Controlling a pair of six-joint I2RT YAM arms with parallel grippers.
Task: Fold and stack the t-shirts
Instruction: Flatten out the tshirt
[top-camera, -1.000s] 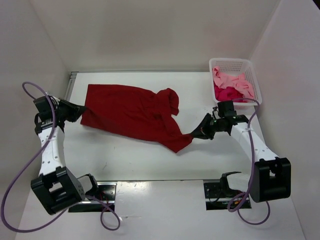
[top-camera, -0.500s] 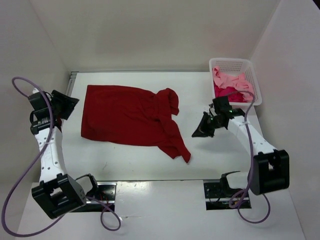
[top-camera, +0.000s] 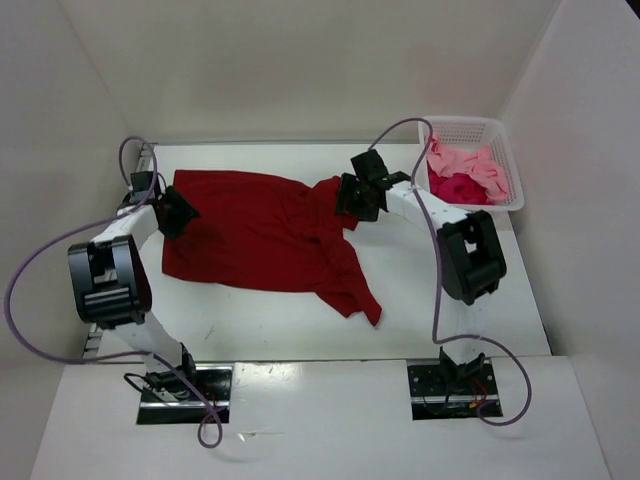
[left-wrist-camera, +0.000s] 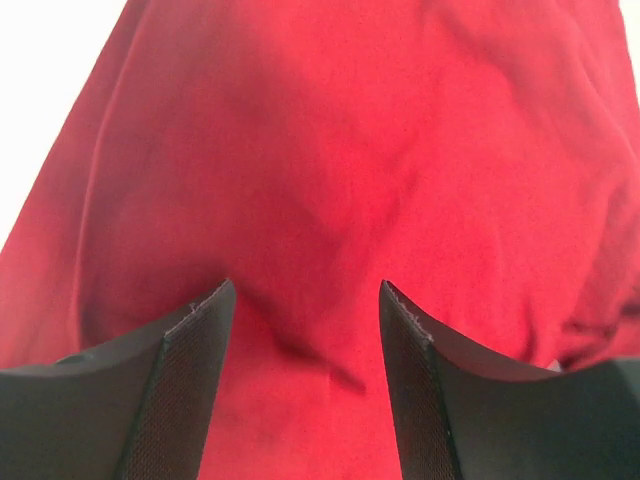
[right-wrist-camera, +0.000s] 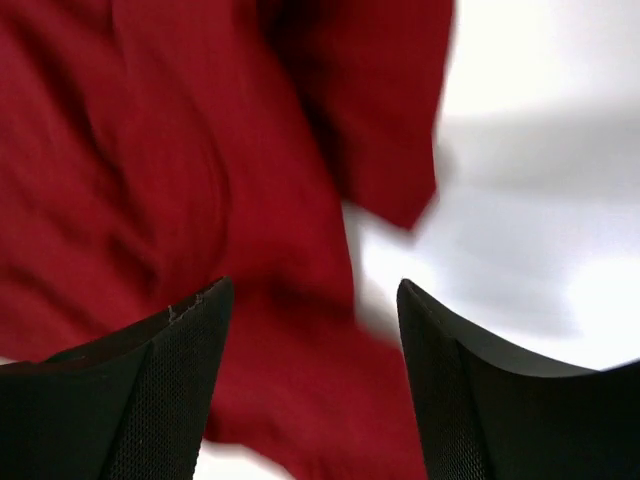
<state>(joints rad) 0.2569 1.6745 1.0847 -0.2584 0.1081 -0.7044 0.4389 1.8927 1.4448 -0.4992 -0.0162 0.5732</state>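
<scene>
The dark red shirt (top-camera: 255, 235) lies spread on the white surface (top-camera: 250, 322), its long side running left to right. Its right end is bunched into a raised fold near the back, and one corner trails toward the near edge.

The left fingers (top-camera: 178, 212) hover at the shirt's left edge. In the left wrist view they stand apart with only red cloth showing in the gap, and nothing is pinched between them.

The right fingers (top-camera: 352, 197) are over the bunched right end of the same shirt. The right wrist view is blurred, but it shows them spread wide above folds of red cloth, with bare surface to their right. They hold nothing. Whether either pair touches the cloth cannot be told.

The other two shirts are in the white mesh basket (top-camera: 470, 123) at the far right corner of the surface (right beside the right arm). The light pink shirt (top-camera: 468, 160) is crumpled toward the back. The crimson-magenta shirt (top-camera: 455, 188) lies beside it, nearer the front.
</scene>
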